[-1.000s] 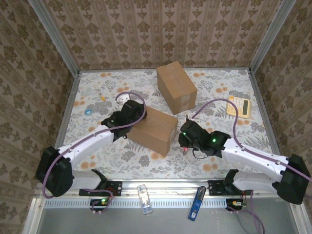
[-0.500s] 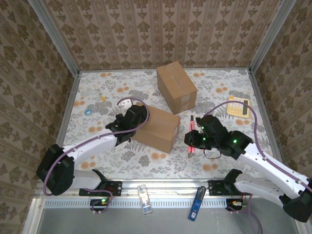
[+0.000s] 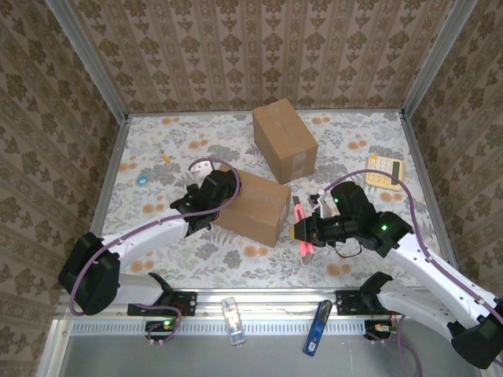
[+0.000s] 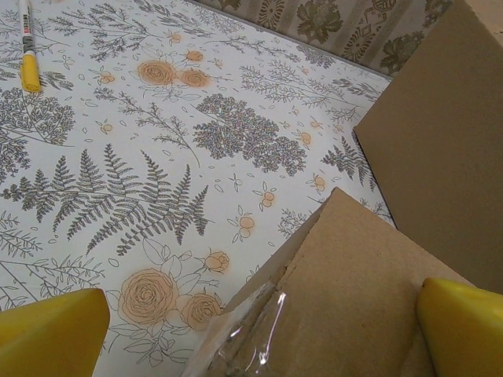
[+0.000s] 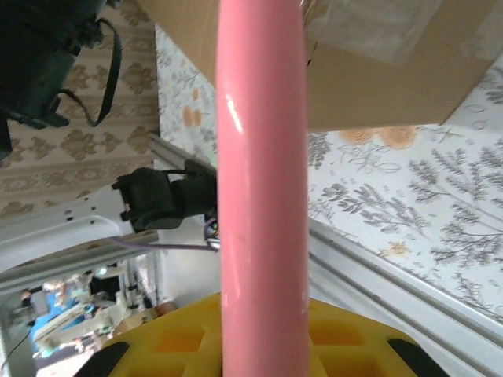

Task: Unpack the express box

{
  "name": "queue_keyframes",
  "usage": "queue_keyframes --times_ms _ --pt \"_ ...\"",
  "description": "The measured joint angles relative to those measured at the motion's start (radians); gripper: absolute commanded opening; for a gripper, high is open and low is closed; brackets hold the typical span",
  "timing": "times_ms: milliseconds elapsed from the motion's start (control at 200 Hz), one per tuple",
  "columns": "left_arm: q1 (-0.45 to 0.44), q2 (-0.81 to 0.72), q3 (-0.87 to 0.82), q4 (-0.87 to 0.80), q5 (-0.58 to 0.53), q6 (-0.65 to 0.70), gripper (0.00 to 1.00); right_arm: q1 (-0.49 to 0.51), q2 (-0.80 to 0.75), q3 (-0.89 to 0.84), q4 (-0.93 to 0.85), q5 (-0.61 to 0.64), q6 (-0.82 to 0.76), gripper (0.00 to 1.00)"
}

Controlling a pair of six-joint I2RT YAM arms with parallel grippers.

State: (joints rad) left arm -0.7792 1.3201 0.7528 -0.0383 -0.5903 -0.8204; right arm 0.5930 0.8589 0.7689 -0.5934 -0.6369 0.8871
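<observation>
**Taped box sat between two claws**

The cardboard box [image 3: 253, 207] lay mid-tabletop [image 3: 354, 133], taped shut. The left claw [image 3: 206, 193] stood spread wide astride its left corner, gripping nothing. The right claw [image 3: 311, 231] was closed on a pink tool [image 3: 302, 228], likely a cutter, just beside the box's right end. The box looked light and stiff but dentable. Bracing its side walls, clear of the glossy tape [image 4: 250, 339], seemed wisest.

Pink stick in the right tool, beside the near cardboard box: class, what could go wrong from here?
1. The long pink plastic stick sits pinched in the right tool; pressed against the near brown cardboard box, it may twist or slip.
2. The left tool stands open over that box's corner, not clamping, so the box may slide when pushed.
</observation>
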Motion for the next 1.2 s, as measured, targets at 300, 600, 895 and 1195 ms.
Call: queue_keyframes --times_ms 300,600,895,1195 --pt "0.000 0.000 -0.010 0.022 0.003 0.000 1.00 -0.081 0.003 -0.045 0.080 -0.128 -0.001 0.00" --pt "0.000 0.000 -0.012 0.026 0.006 0.000 1.00 -0.109 0.075 -0.071 0.097 -0.183 -0.031 0.00" --pt "0.000 -0.002 -0.013 0.026 0.006 -0.003 1.00 -0.110 0.106 -0.082 0.099 -0.187 -0.049 0.00" --pt "0.000 -0.007 -0.019 0.029 0.007 -0.007 1.00 -0.111 0.124 -0.087 0.122 -0.187 -0.051 0.00"
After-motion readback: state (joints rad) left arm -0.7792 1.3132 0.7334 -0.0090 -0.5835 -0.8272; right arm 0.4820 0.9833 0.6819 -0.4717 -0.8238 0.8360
